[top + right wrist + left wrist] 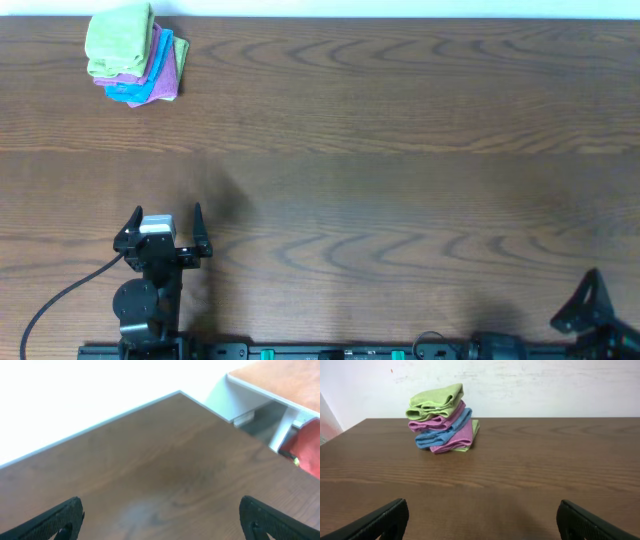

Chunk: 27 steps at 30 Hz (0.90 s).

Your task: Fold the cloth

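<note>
Overall: you see a dark brown wood-grain table (400,150), with two black robot arms along the lower edge of the overhead frame.
Cloth: your lime-green terry cloth (118,38) lies folded on top of a small stack, in the upper left of the overhead frame, near the table's far edge.
Stack: under it you find a purple soft cloth (437,422), a light-blue soft cloth (432,437), more purple and a green edge.
Left gripper (167,212): lower left of the overhead frame, fingers spread wide, nothing between them, well apart from the stack.
Right gripper (160,517): lower right corner overhead, fingers wide apart over bare table.
</note>
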{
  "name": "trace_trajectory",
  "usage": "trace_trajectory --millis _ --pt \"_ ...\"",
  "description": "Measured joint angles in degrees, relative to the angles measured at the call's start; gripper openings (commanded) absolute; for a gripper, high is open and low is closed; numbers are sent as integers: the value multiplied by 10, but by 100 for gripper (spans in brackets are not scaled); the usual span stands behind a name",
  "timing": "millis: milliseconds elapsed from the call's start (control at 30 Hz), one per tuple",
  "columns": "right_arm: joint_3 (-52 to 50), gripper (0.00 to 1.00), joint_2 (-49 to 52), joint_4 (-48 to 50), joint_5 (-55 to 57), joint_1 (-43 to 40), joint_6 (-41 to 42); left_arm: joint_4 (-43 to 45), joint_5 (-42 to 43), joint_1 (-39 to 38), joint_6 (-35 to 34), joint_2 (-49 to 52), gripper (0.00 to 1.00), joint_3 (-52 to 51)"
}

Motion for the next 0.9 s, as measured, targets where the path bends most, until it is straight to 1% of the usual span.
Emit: trace_trajectory --millis 67,200,367,533,667,900 --pt "-50 99 -46 52 -13 -9 -22 1 0 0 0 0 95 0" --pt "-172 99 -103 160 -42 -17 -76 1 -2 0 0 0 96 0" --pt "-323 99 -127 263 -73 -19 -120 1 -2 0 0 0 95 0" --pt "-441 99 -152 351 -110 -19 -133 1 -2 0 0 0 96 -1" --pt "-492 99 -185 391 -142 -12 -136 1 -2 0 0 0 96 -1" --pt "-530 99 -204 412 -160 18 -137 1 -2 0 0 0 95 -1"
